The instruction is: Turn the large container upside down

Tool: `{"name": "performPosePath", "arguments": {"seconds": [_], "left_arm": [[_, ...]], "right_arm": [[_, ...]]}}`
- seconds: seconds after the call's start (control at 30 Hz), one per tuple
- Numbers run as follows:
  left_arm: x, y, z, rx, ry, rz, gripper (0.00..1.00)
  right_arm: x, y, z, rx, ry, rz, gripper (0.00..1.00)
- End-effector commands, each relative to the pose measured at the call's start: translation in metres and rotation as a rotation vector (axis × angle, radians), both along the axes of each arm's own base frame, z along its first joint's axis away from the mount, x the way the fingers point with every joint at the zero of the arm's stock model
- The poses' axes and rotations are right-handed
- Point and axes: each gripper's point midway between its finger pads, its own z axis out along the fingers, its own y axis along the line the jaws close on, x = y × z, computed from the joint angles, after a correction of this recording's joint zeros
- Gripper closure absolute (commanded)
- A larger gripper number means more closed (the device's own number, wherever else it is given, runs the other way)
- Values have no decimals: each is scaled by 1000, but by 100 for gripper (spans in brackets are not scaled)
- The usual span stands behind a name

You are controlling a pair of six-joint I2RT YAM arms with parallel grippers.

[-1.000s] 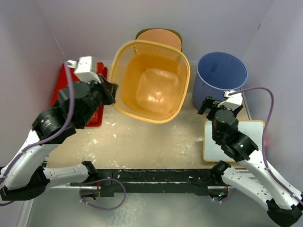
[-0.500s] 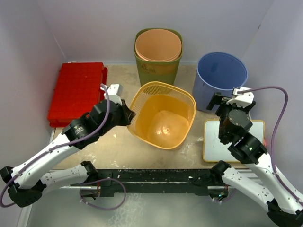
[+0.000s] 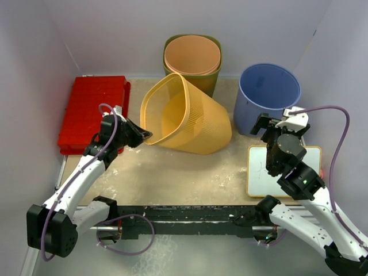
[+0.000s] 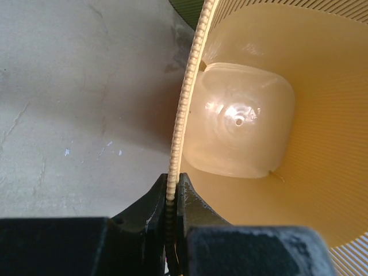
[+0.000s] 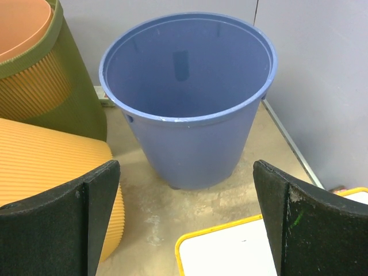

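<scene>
The left arm is stretching forward along the table's left side, its forearm angling in toward the large yellow ribbed plastic basket (image 3: 192, 123), and the left gripper (image 3: 140, 136) is meeting the basket's rim at its left edge. The basket is lying tipped on its side, its mouth facing left toward that gripper and its base pointing right. Its lower wall seems to be resting on the beige table (image 3: 172, 172), though the overhead view is not making that contact certain. The right arm is standing bent to the right of the basket, with the right gripper (image 3: 276, 119) hanging spread wide and grasping nothing, well apart from the basket.

The left wrist view is showing what the overhead one is hiding: the left gripper (image 4: 171, 198) is clenched on the beaded rim, one jaw inside the basket (image 4: 287, 144) and one outside. The rim is running straight up from the jaws, and the glossy inner base is showing beyond it.

The right wrist view is looking between the right gripper's (image 5: 184, 169) parted fingers at a round blue plastic bucket (image 5: 190, 115) standing upright just right of the basket (image 5: 46, 167). An olive-green ribbed bin (image 5: 63, 98) is standing behind the basket, and a white board with a yellow frame (image 5: 230, 253) is lying to the basket's right. A flat red plastic case (image 3: 95, 109) is lying to the basket's left, beyond the left arm.
</scene>
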Motion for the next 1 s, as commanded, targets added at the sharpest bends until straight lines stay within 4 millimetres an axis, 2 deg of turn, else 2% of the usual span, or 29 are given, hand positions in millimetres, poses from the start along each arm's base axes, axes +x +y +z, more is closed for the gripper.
{"name": "performPosePath", "arguments": {"seconds": [0.0,0.07,0.13,0.17,0.27,0.33,0.43,0.53,0.67,0.8,0.97], "left_arm": [[-2,2,-3,-5,2,-88,100],[-6,14,-26,35,63,-72,88],[-11,23,-45,90,126,-59,59],[-13,25,-52,107,148,-60,49],[-14,34,-57,165,175,-34,44],[-12,48,-48,240,171,5,41],[-7,72,-16,364,125,72,38],[-6,107,13,523,111,181,36],[-8,144,35,682,134,302,34],[-13,170,56,784,129,411,32],[-14,189,102,788,20,561,31]], "right_arm": [[3,4,-3,29,-4,7,0],[3,5,-4,28,-2,7,0],[5,6,-15,12,21,9,0],[5,7,-16,11,23,11,0],[8,10,-18,10,29,17,0],[9,12,-19,7,32,20,0],[11,14,-19,3,34,25,0],[12,15,-19,2,34,29,0],[13,17,-19,3,33,35,0],[13,16,-19,0,33,33,0],[12,16,-19,2,33,35,0]]}}
